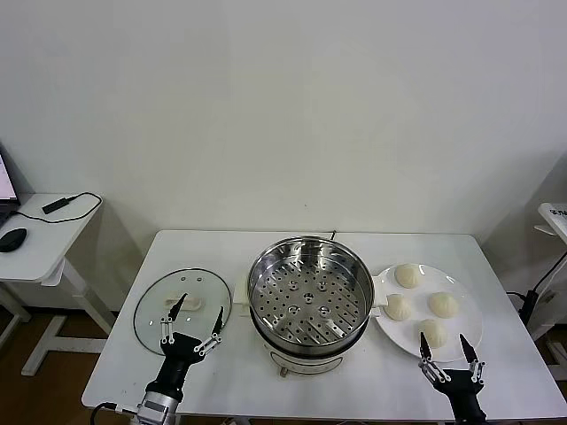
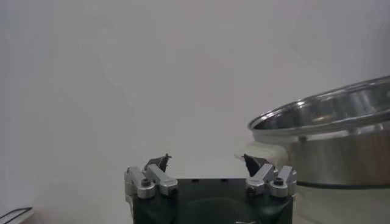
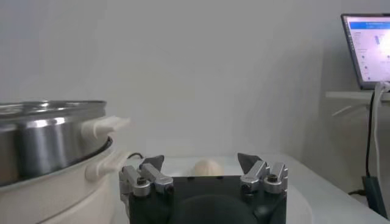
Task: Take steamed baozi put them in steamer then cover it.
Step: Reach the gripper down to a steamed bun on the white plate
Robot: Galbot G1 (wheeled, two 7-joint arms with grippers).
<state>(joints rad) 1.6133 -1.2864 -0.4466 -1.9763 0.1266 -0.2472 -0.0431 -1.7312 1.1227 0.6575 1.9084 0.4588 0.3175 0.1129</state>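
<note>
No readable text anywhere right now. The laptop screen (image 3: 367,49) in the right wrist view glows with a blue header and lines of writing, but they're too small to make out. The steamer (image 1: 309,301) shows no brand mark or label.

Four baozi (image 1: 418,304) – one steamer (image 1: 309,301), one cover (image 1: 182,303), seemingly.

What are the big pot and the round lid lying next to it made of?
The steamer looks like polished stainless steel: mirror-bright walls, a perforated tray inside, on a white, probably plastic, base. The cover seems clear glass, since the table shows through it, with a metal rim and white handle.
</note>
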